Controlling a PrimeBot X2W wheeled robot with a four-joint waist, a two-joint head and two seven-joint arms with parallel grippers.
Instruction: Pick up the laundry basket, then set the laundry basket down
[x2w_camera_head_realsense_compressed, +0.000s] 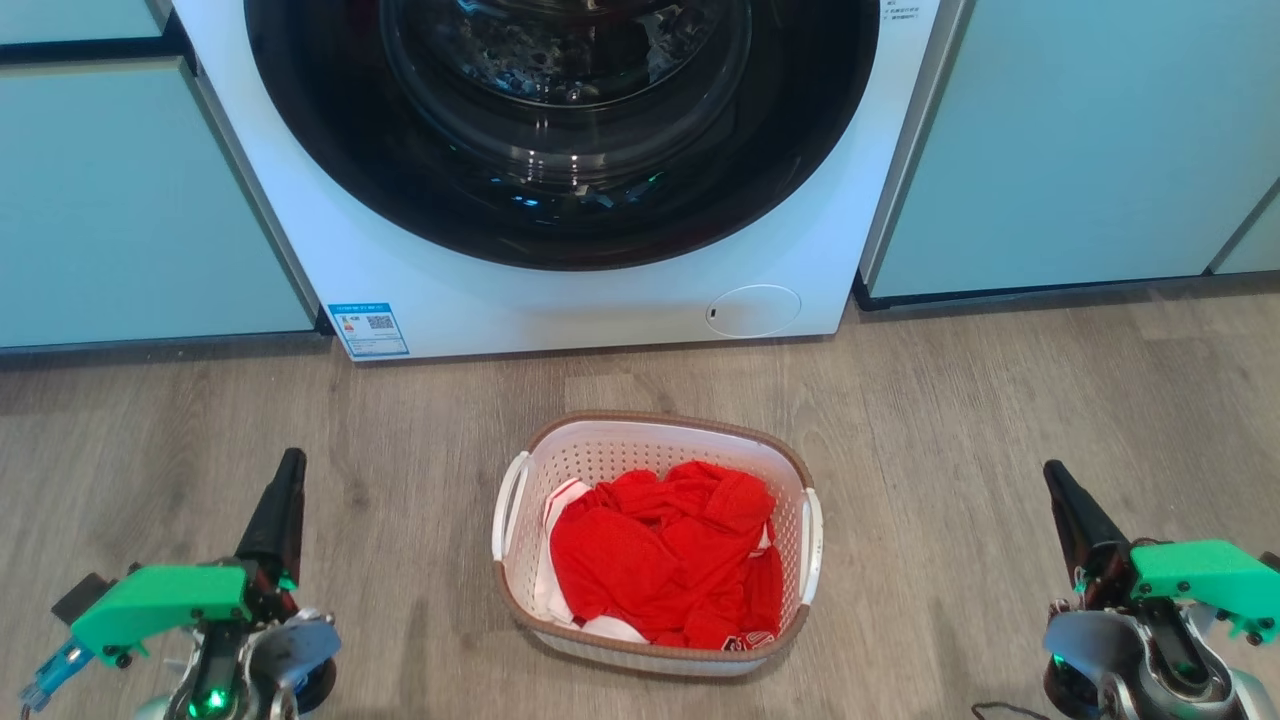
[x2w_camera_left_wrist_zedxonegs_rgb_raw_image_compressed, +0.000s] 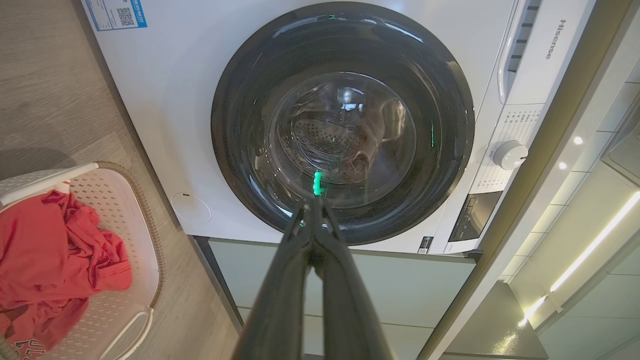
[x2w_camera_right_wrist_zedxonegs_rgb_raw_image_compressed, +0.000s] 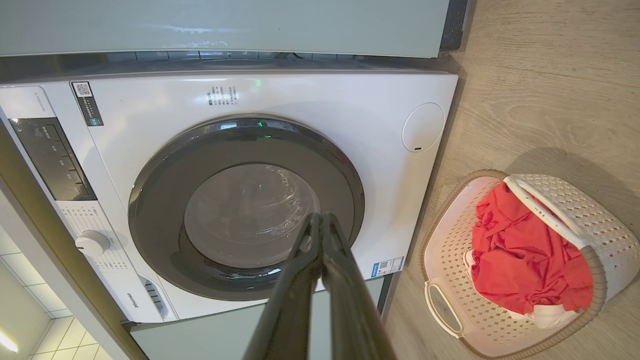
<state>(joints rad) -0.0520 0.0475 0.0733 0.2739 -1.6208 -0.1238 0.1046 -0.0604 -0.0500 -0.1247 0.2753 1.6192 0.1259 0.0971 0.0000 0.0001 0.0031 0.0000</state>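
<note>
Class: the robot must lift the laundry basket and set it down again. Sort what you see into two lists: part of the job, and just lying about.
Part of the job: laundry basket; left gripper; right gripper.

Just lying about: red clothes inside the basket; washing machine; cupboards; wooden floor.
</note>
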